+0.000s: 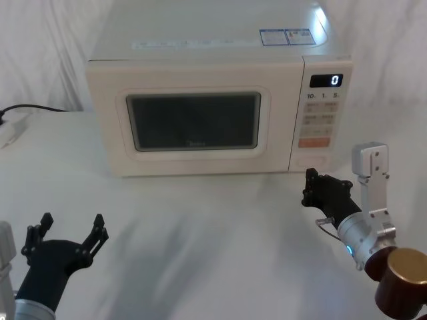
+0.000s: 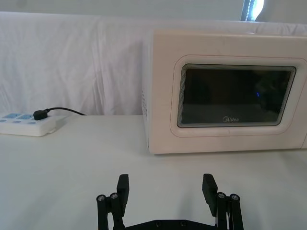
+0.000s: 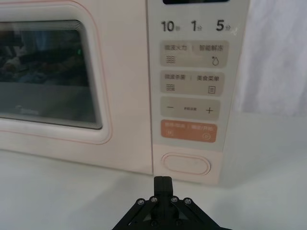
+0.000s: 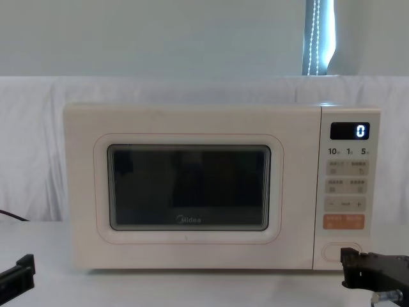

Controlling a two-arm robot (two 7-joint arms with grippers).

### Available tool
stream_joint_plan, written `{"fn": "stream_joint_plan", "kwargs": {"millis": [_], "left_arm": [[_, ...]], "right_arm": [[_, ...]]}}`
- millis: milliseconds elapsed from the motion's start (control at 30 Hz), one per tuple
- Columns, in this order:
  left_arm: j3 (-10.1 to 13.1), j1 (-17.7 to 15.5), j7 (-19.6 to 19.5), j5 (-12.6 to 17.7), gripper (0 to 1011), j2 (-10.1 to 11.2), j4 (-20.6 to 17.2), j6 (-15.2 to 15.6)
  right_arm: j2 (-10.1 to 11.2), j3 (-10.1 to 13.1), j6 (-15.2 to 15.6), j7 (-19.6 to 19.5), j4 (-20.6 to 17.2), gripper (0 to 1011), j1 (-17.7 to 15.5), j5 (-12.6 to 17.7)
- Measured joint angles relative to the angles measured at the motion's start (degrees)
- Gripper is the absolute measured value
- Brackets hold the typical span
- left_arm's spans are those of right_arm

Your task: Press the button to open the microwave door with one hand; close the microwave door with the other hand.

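White cloth covers the table (image 1: pixel 220 227) and hangs as a backdrop behind the cream microwave, which we find standing square to us with its broad cream microwave door (image 1: pixel 193 120) shut flush, the dark rounded window facing forward. We note the black right gripper (image 1: pixel 311 189) low in front of the narrow cream control panel (image 1: pixel 320 113), its fingers drawn together into a single tip that points at the wide cream pill-shaped button (image 3: pixel 186 164) at the panel's foot, near it but not yet touching. The black left gripper (image 1: pixel 72 230) hangs over the table well left of the door, fingers spread wide and holding nothing. Our chief concern is aim: the orange rectangular key (image 3: pixel 188 132) sits just above the button, and a tip arriving high could strike it and start a programme instead of releasing the door. A glancing or shallow push may also fail to trip the latch, and a hard one could shove the oven back on the cloth. Legible markings: "Midea" under the window, a lit "0" on the digital display (image 1: pixel 326 80), and "10", "1", "5" above the small cream keys, whose Chinese captions we cannot read reliably. A white power strip (image 2: pixel 26 123) lies at far left.
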Motion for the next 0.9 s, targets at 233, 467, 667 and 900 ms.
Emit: {"fn": "stream_joint_plan", "kwargs": {"millis": [233, 467, 667, 900], "left_arm": [[0.00, 0.00, 0.00, 0.00, 1001, 0.00, 0.00, 0.00], [0.00, 0.00, 0.00, 0.00, 1001, 0.00, 0.00, 0.00], [0.00, 0.00, 0.00, 0.00, 1001, 0.00, 0.00, 0.00], [0.00, 0.00, 0.00, 0.00, 1001, 0.00, 0.00, 0.00]], "right_arm": [[-0.39, 0.40, -2.06, 0.58, 5.75, 0, 3.88, 0.14], [-0.30, 0.73, -3.21, 1.17, 10.09, 0, 6.57, 0.16], [-0.14, 0.70, -3.58, 1.44, 12.11, 0, 8.02, -0.12], [-0.34, 0.69, -4.48, 1.47, 15.57, 0, 10.34, -0.60]]}}
